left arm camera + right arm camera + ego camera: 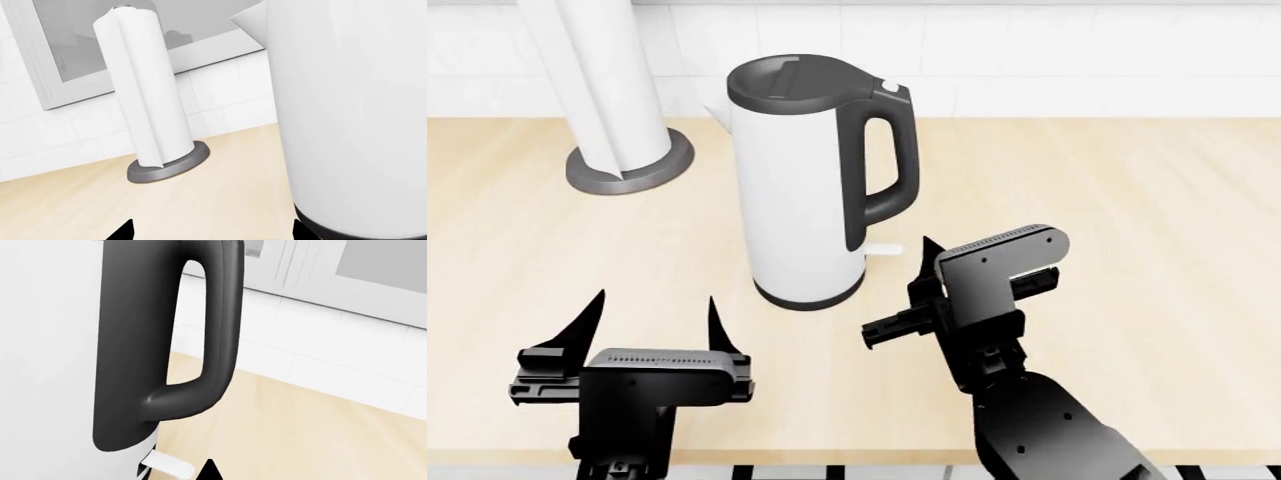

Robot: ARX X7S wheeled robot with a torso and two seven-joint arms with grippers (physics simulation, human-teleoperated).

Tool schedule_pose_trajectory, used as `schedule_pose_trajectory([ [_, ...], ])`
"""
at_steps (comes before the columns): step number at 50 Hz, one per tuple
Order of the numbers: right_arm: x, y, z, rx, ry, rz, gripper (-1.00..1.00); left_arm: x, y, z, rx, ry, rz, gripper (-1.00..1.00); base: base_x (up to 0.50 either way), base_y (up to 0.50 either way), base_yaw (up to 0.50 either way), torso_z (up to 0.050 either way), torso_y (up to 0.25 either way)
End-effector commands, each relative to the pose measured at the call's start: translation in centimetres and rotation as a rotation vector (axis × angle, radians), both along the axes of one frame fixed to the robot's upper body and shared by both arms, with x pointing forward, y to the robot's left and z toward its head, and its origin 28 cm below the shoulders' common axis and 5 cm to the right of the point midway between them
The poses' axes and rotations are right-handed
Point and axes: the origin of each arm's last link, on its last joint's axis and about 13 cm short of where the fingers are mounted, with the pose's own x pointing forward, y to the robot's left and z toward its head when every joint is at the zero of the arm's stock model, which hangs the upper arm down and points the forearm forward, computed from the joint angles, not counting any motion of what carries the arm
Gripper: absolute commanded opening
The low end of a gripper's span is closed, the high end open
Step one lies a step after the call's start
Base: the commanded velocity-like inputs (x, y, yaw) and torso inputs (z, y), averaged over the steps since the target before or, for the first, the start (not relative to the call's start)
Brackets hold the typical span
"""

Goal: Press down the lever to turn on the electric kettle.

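Observation:
The electric kettle is white with a dark grey lid and a big loop handle, and stands mid-counter. Its lever is a small white tab sticking out below the handle. My right gripper is shut, tilted only slightly, its tip just right of the lever and about level with it. In the right wrist view the lever lies right beside the single fingertip point, under the handle. My left gripper is open and empty, in front of and left of the kettle.
A white paper-towel roll on a round grey foot stands at the back left, and also shows in the left wrist view. A white tiled wall runs behind the wooden counter. The counter's front edge lies under my arms.

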Motion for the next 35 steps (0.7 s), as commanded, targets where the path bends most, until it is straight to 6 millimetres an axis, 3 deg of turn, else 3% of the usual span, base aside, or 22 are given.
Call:
schedule_pose_trajectory([
  [1,0.4,0.8,-0.3,-0.036,0.031,0.014,-1.0,0.0,0.0,-0.1,-0.001,0.001,-0.003,1.0,0.0,0.0,0.0,0.0,0.0],
  [11,1.3,1.7,-0.2,-0.03,0.044,0.006,-1.0,0.0,0.0,-0.1,0.001,0.001,-0.006,1.0,0.0,0.0,0.0,0.0,0.0],
  [35,3.6,2.8,-2.3,-0.096,0.122,-0.036,-1.0,0.0,0.1,-0.2,-0.001,0.002,-0.008,1.0,0.0,0.0,0.0,0.0,0.0],
])
